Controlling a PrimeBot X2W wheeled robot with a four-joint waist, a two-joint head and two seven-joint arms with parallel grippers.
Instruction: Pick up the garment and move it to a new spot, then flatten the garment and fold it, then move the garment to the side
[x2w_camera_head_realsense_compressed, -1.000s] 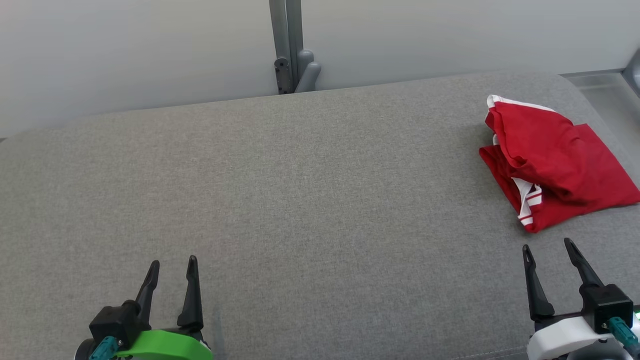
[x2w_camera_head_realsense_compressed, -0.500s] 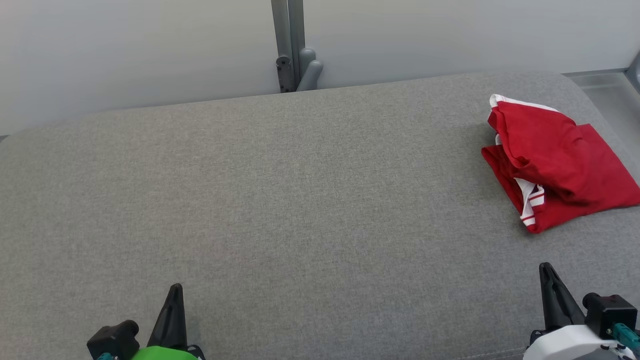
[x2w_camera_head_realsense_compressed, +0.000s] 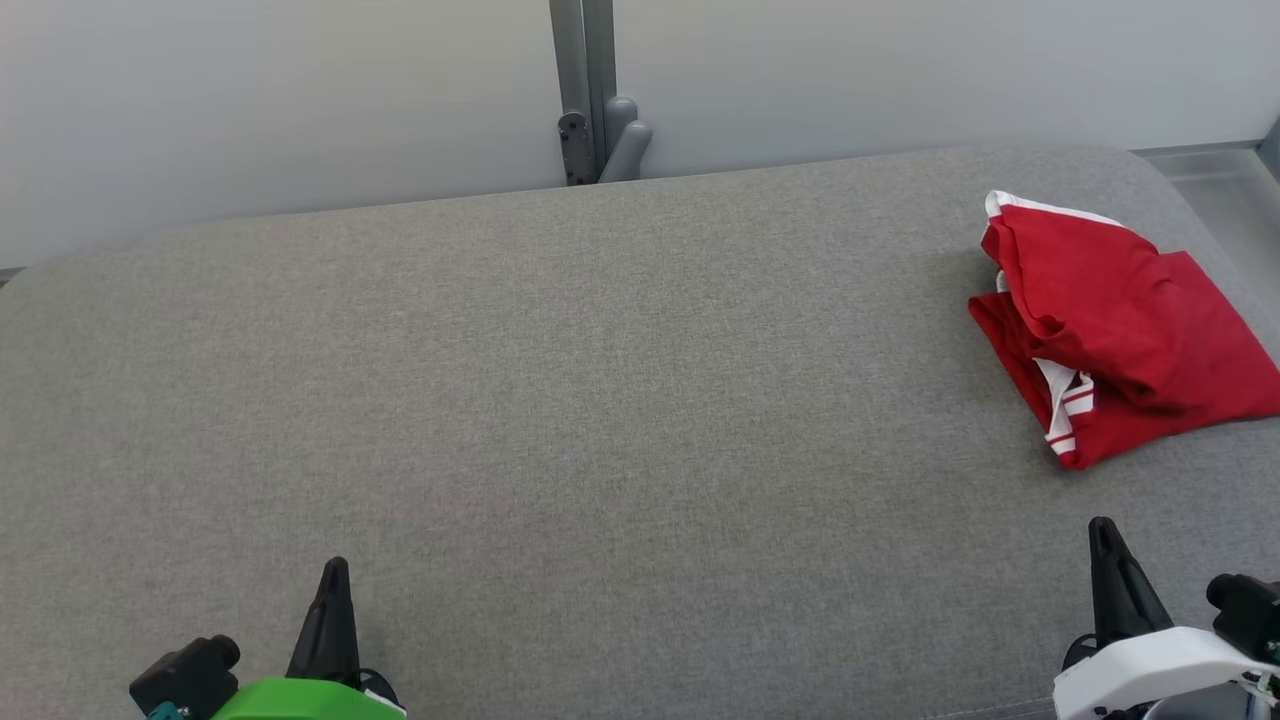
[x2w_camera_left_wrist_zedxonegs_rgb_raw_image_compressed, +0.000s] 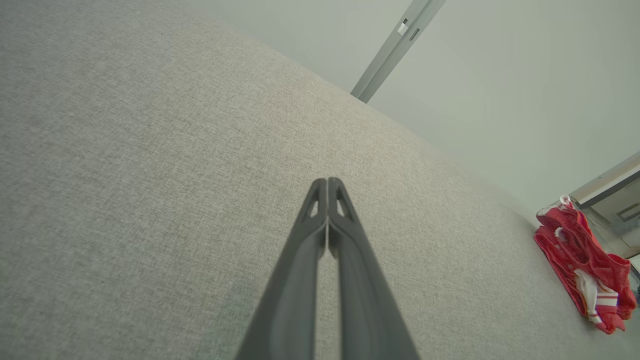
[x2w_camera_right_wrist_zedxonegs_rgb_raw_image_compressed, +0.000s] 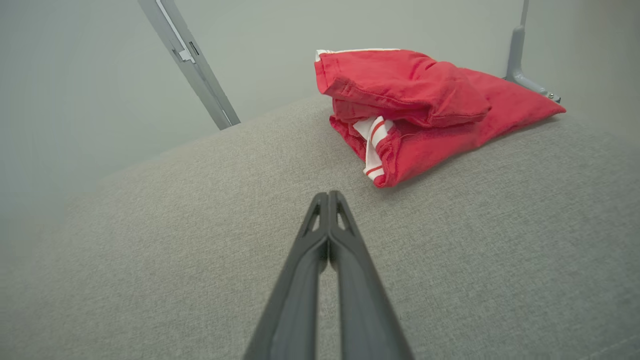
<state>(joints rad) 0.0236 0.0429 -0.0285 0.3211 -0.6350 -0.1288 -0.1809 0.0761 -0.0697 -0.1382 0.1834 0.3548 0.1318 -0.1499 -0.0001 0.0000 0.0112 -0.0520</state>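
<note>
- The head view looks forward and down over the grey cushion (x2w_camera_head_realsense_compressed: 600, 400) from above.
- Each wrist view skims low across it toward the wall (x2w_camera_head_realsense_compressed: 300, 100).
- All three share the red garment (x2w_camera_head_realsense_compressed: 1110, 330).

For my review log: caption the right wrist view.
Shut right gripper points toward the bundled red garment lying on the grey fabric surface.

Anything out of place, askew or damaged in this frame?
Only the red garment: it lies bunched at the right end of the grey fabric surface, its top layer slumped askew and white striped trim poking out. No damage or spill shows. The left gripper and right gripper are shut, empty.
</note>
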